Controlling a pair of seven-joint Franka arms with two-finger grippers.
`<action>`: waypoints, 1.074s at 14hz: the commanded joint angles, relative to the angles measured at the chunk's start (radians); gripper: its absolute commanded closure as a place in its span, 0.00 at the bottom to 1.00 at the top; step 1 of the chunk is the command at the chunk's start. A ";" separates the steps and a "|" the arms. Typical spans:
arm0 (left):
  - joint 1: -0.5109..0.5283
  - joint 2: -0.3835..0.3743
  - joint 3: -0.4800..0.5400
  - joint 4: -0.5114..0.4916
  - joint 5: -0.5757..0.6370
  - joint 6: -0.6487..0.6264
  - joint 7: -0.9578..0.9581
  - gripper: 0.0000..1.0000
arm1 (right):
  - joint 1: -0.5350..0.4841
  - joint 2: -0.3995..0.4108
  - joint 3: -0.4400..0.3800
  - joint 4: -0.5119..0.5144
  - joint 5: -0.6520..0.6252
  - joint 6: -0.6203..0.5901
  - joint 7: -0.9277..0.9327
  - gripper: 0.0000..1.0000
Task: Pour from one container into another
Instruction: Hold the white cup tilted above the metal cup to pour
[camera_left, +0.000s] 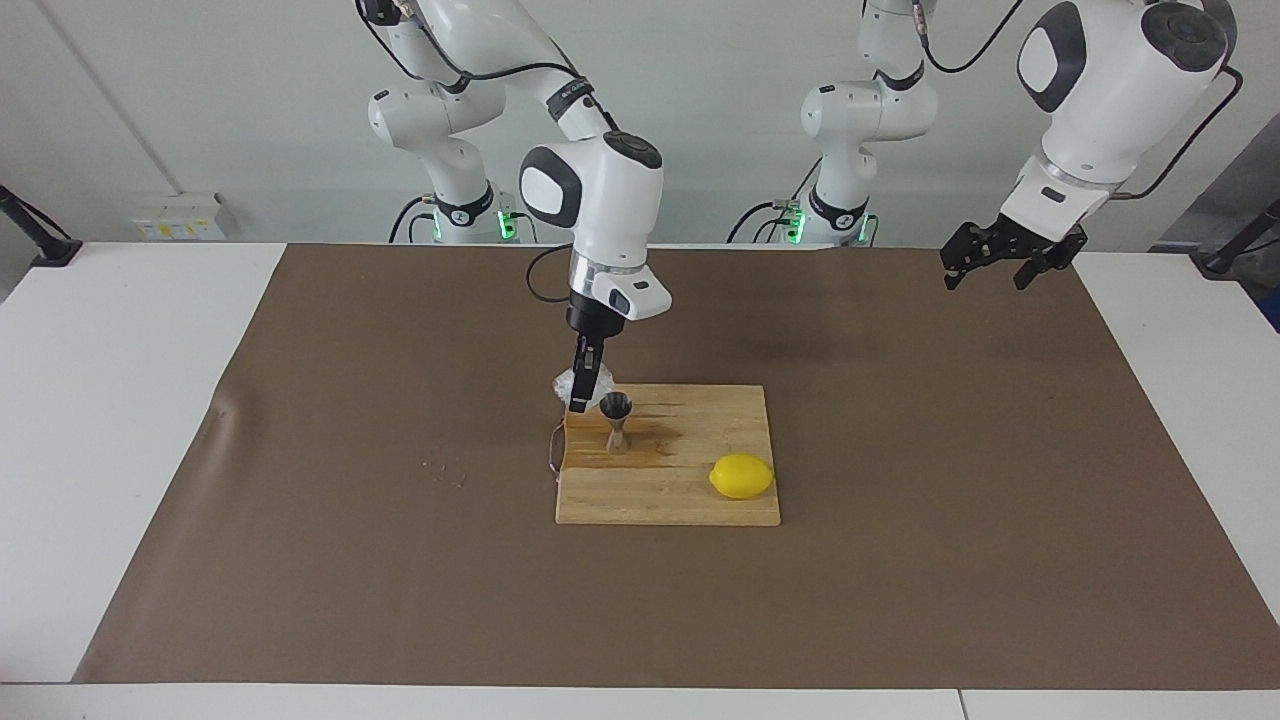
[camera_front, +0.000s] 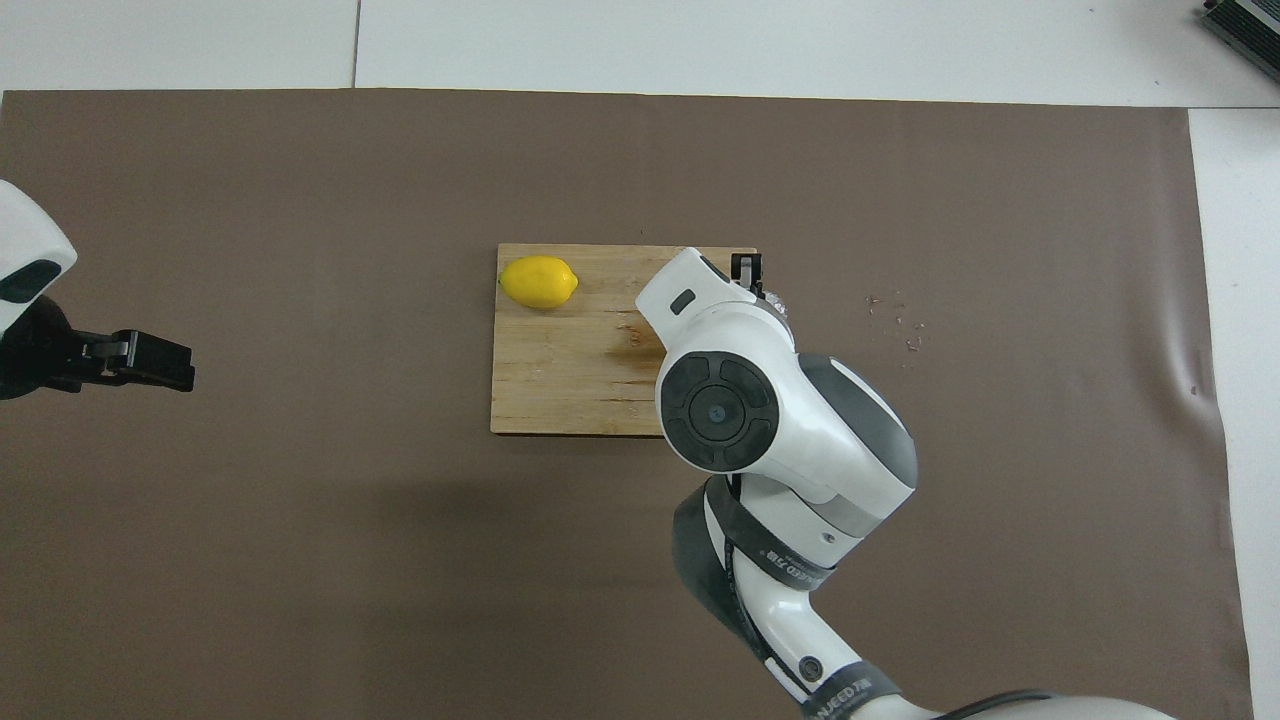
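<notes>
Translucent cup (camera_left: 572, 385) between right jaws, beside jigger (camera_left: 616, 422).

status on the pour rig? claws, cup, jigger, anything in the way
Right claw shut on the ridged cup, raised beside the jigger on the cutting board. Left claw open, waiting over the mat. Lemon on the board, apart from the jigger.

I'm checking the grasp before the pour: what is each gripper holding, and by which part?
The right gripper is shut on the whitish cup, gripping around its body beside the jigger. The left gripper holds nothing.
</notes>
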 joint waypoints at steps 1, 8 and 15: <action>0.005 -0.014 0.002 0.000 -0.011 -0.018 0.014 0.00 | 0.001 -0.009 0.002 -0.007 -0.034 0.003 0.036 0.68; 0.005 -0.014 0.002 0.000 -0.009 -0.017 0.014 0.00 | -0.009 -0.008 0.005 -0.007 -0.017 0.018 0.075 0.67; 0.005 -0.014 0.002 0.000 -0.011 -0.017 0.014 0.00 | -0.037 -0.016 0.005 -0.007 0.087 0.055 0.065 0.67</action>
